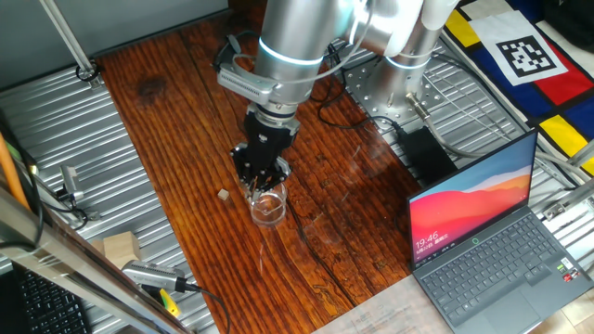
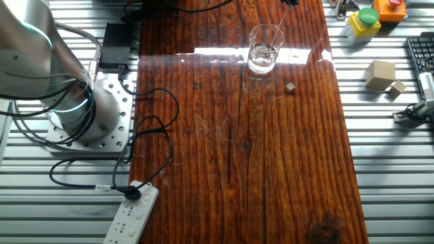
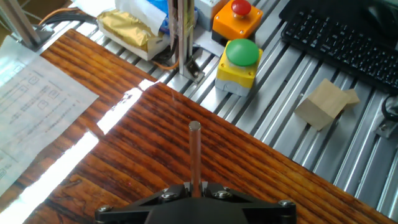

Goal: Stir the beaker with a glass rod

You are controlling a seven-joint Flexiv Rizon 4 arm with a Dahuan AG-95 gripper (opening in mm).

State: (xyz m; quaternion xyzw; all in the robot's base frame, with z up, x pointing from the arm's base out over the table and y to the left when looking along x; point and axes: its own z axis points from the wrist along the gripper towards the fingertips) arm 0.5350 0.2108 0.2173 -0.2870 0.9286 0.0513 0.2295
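Observation:
The beaker (image 1: 267, 208) is a small clear glass cylinder standing on the wooden table; it also shows in the other fixed view (image 2: 262, 57). My gripper (image 1: 264, 174) hangs right above its rim, shut on the glass rod. In the other fixed view the glass rod (image 2: 274, 37) slants down behind the beaker, and only the gripper's tip (image 2: 289, 3) shows at the top edge. In the hand view the rod (image 3: 194, 152) sticks straight out from between the shut jaws of my gripper (image 3: 194, 186); the beaker is not in that view.
A small tan cube (image 1: 223, 194) lies just left of the beaker. An open laptop (image 1: 492, 241) sits at the right. A power strip (image 2: 132, 213) and cables lie by the arm base. Button boxes (image 3: 241, 62), a keyboard (image 3: 336, 37), a wooden block (image 3: 326, 102) and a metal pole (image 3: 182, 34) stand beyond the table's edge.

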